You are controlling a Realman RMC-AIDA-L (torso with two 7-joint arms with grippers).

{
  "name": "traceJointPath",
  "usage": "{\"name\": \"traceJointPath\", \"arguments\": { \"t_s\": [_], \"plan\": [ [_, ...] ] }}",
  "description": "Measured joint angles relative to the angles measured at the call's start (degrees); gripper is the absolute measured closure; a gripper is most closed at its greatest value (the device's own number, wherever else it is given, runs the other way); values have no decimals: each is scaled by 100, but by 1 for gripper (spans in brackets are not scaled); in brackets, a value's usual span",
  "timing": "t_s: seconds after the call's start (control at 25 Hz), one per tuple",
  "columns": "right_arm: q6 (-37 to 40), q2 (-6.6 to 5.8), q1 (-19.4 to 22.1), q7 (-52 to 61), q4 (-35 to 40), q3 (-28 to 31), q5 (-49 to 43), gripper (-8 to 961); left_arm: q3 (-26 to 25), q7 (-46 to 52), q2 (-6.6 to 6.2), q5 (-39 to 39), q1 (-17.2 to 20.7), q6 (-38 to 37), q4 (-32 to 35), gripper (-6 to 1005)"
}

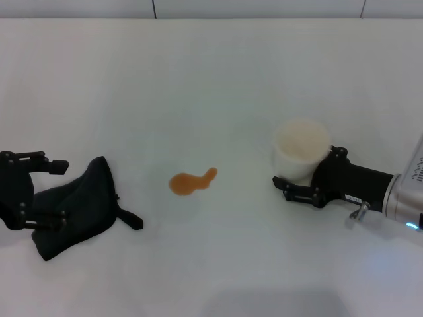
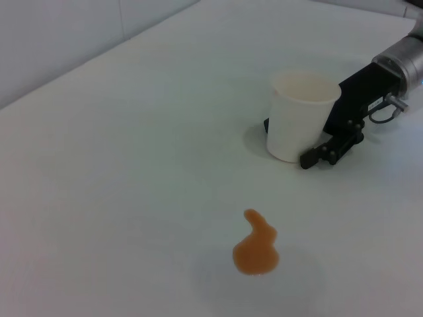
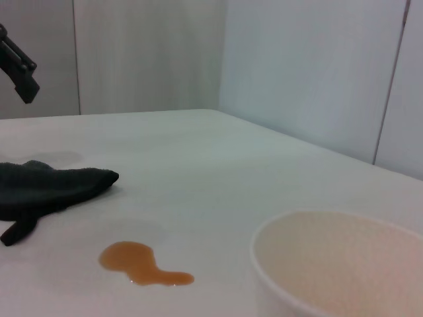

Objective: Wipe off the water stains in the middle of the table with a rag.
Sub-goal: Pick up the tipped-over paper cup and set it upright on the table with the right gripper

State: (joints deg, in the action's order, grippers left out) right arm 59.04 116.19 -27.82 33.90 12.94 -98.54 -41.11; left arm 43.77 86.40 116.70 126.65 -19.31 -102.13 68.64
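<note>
Left gripper (image 1: 38, 193) sits at the rag (image 1: 76, 205) on the table's (image 1: 211, 79) left, fingers spread above the cloth. The stain (image 1: 191, 182) lies mid-table, apart from both. Right gripper (image 1: 301, 179) has its fingers around the cup (image 1: 301, 149), touching its sides.

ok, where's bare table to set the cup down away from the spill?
Bare table spans the far side, beyond the water stains, and the near strip. Crowded: rag under the left gripper, and the cup held by the right gripper.
</note>
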Motion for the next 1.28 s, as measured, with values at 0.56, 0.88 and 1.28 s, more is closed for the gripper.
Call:
{"name": "traceJointPath", "arguments": {
  "t_s": [0.56, 0.88, 1.28],
  "plan": [
    [115, -107, 33, 591, 29, -33, -10, 105, 0, 4, 2, 6, -3, 4, 0, 108],
    [270, -151, 81, 599, 39, -10, -12, 105, 0, -1, 2, -7, 33, 55, 0, 108],
    [501, -411, 172, 875, 68, -41, -140, 106, -81, 1, -2, -17, 42, 76, -1, 109]
  ]
}}
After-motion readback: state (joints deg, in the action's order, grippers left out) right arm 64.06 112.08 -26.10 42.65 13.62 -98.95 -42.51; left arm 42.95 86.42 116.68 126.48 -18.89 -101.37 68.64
